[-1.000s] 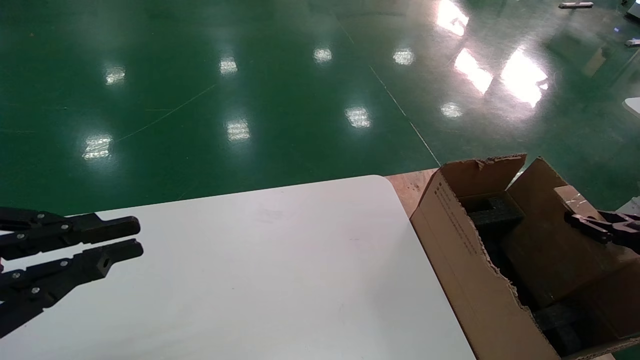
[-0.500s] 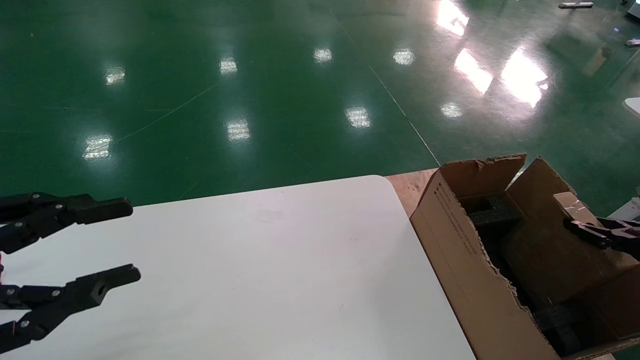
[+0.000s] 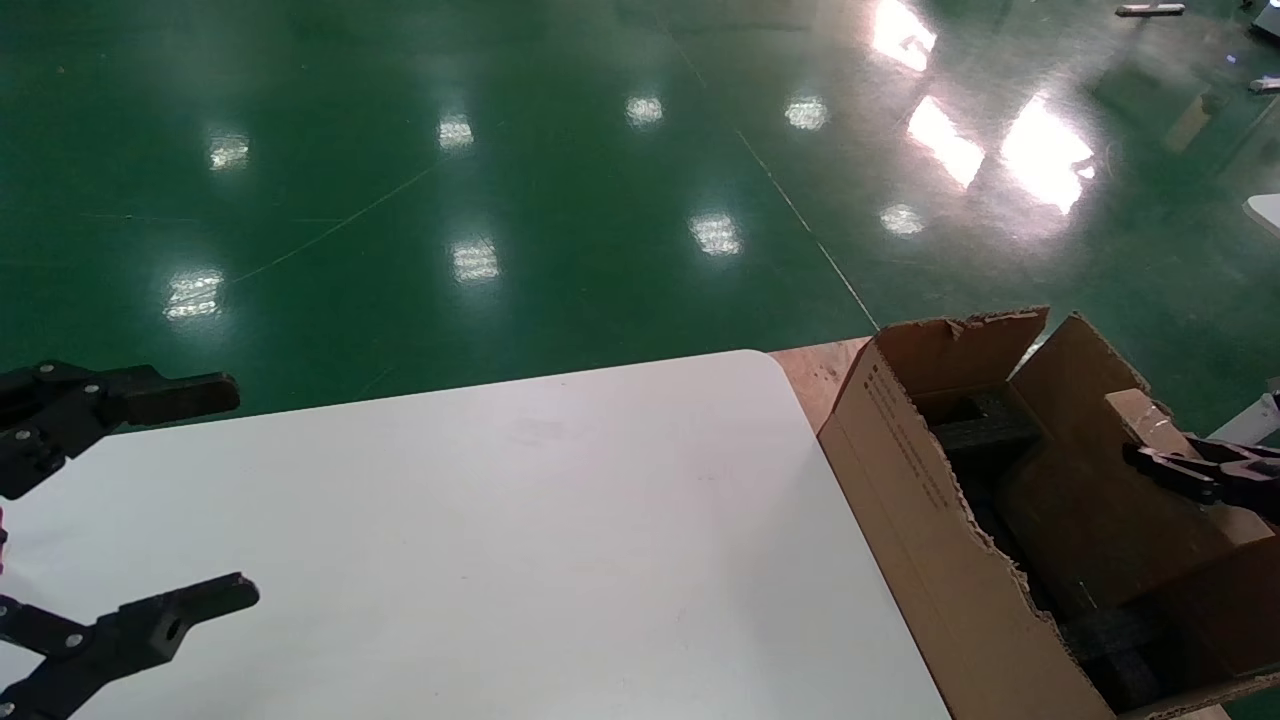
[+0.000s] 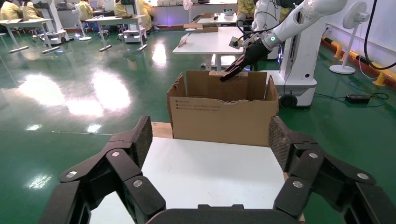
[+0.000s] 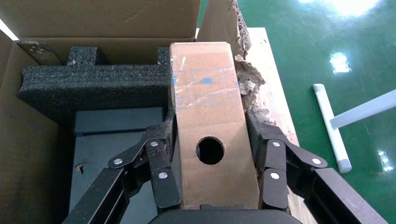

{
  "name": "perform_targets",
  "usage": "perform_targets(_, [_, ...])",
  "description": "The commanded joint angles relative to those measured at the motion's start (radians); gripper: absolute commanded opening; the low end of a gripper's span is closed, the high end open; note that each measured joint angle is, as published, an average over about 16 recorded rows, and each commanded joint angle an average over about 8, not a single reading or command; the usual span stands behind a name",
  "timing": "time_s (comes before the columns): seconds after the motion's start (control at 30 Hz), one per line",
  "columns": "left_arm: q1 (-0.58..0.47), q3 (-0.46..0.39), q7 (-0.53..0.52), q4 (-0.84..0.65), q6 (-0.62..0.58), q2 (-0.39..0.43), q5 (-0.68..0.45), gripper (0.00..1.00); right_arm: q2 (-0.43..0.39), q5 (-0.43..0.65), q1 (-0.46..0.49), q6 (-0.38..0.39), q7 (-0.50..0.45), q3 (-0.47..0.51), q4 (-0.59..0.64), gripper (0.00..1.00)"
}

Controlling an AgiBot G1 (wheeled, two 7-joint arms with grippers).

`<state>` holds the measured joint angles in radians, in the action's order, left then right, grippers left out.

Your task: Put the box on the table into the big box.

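The small brown box (image 5: 205, 93), with a round dark hole and clear tape on its face, is held between the fingers of my right gripper (image 5: 210, 123). The gripper is shut on it, inside the open top of the big box (image 5: 107, 18), above the black foam blocks (image 5: 93, 84). In the head view the right gripper (image 3: 1165, 470) holds the small box (image 3: 1135, 415) over the big box (image 3: 930, 520) at the right. My left gripper (image 3: 245, 493) is wide open and empty over the left part of the white table (image 3: 550, 520). It also shows in the left wrist view (image 4: 210, 140).
The big box stands on a wooden board (image 3: 815, 375) against the table's right edge. Its near wall has a ragged torn edge and its flaps stand up. Green floor lies beyond. A white bar (image 5: 329, 126) lies on the floor beside the board.
My left gripper has opened from nearly shut to wide open. The right gripper and the small box have barely moved.
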<state>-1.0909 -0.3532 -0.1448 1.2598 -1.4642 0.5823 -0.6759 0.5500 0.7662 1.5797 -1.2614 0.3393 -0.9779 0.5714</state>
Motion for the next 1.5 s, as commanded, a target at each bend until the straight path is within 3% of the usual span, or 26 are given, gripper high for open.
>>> perform_targets(0.03, [0.0, 0.0, 0.0, 0.0, 0.0, 0.0, 0.0, 1.0, 0.0, 0.0, 0.0, 0.0, 0.0, 0.0, 0.002, 1.0])
perform_targets(0.6, [0.0, 0.0, 0.0, 0.0, 0.0, 0.0, 0.0, 1.0, 0.004, -0.01, 0.015, -0.019, 0.015, 0.002, -0.01, 1.0])
perform_targets(0.87, [0.0, 0.0, 0.0, 0.0, 0.0, 0.0, 0.0, 1.0, 0.037, -0.046, 0.105, -0.132, 0.098, 0.003, -0.049, 1.0])
perform_targets(1.2, [0.0, 0.0, 0.0, 0.0, 0.0, 0.0, 0.0, 1.0, 0.134, -0.032, 0.239, -0.301, 0.168, -0.018, 0.009, 1.0])
perform_targets(1.5, [0.0, 0.0, 0.0, 0.0, 0.0, 0.0, 0.0, 1.0, 0.229, 0.033, 0.332, -0.349, 0.221, 0.006, 0.026, 1.0])
